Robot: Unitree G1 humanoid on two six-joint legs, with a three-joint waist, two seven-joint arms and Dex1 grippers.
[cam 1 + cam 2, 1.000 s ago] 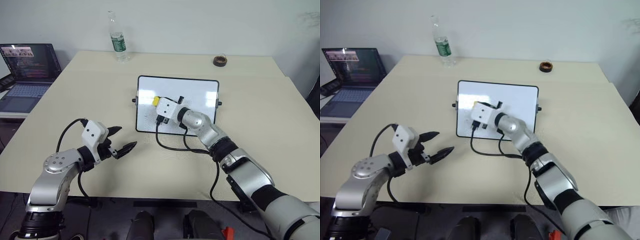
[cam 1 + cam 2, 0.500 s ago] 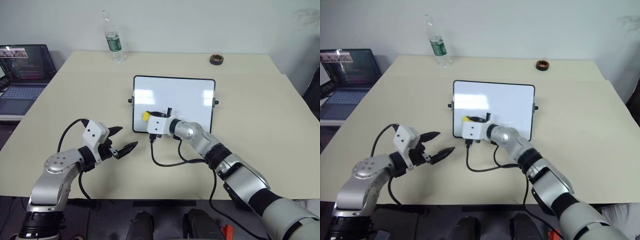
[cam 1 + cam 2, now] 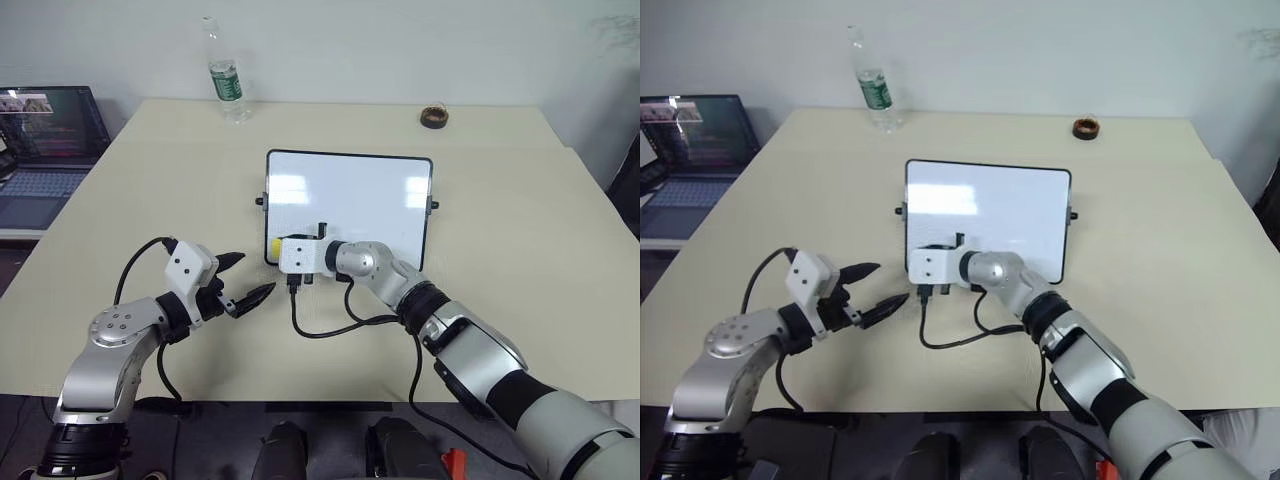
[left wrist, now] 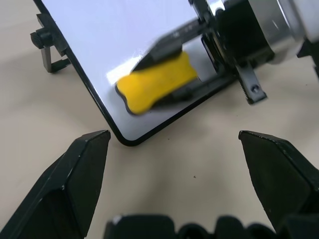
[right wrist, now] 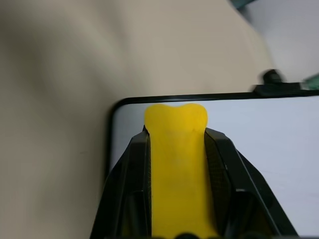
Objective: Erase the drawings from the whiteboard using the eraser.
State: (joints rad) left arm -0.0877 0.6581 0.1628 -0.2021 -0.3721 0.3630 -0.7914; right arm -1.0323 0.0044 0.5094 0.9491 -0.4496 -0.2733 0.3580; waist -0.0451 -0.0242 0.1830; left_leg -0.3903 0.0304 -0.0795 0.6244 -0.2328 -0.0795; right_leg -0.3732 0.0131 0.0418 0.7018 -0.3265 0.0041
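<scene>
The whiteboard (image 3: 350, 200) stands tilted mid-table, black-framed and glossy. My right gripper (image 3: 279, 248) is shut on the yellow eraser (image 3: 274, 246) at the board's near-left corner. In the right wrist view the eraser (image 5: 177, 169) sits between the black fingers (image 5: 219, 159), its tip over the corner of the whiteboard (image 5: 249, 144). The drawings are out of view; the board's visible face looks plain white. My left gripper (image 3: 255, 274) hovers open above the table just left of that corner. In its wrist view the eraser (image 4: 157, 82) lies ahead of the left gripper (image 4: 173, 134).
A clear water bottle (image 3: 225, 75) stands at the table's far left edge. A dark brown ring (image 3: 434, 117) lies at the far right. An open laptop (image 3: 40, 130) sits on a side desk to the left. Black cables (image 3: 330, 322) loop on the table in front of the board.
My right gripper has slid the eraser leftward and nearer, from the board's left-middle to its near-left corner. The left gripper has stayed put and open.
</scene>
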